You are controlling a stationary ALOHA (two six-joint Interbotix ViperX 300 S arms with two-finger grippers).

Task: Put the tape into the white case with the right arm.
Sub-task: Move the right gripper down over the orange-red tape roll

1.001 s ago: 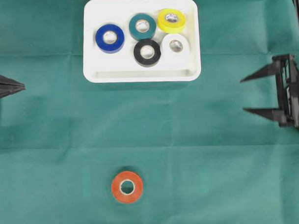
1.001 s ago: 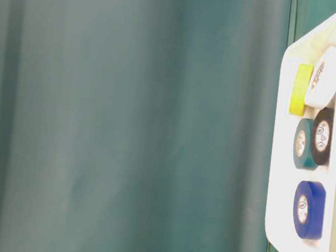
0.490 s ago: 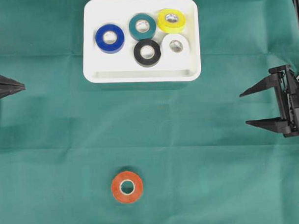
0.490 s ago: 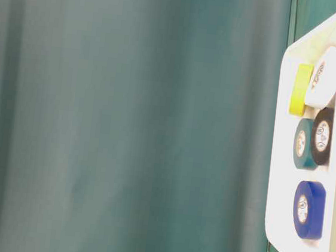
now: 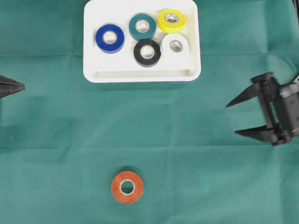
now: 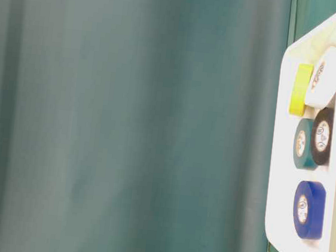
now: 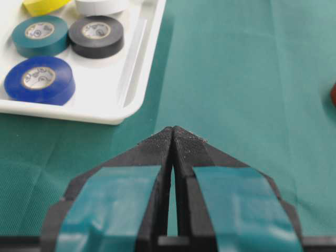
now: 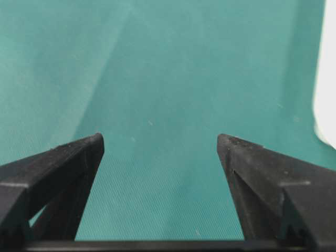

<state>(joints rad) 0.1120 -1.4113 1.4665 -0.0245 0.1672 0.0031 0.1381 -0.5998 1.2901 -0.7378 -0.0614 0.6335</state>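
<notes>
Since the earlier frame, we note the right gripper advancing inward, fingers wide and empty. Orange tape lies on the worktop, apparently untouched, well apart from the white case. Left gripper is closed.

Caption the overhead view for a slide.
Open right hand over green cloth, orange tape still outside the white case holding five rolls.
</notes>
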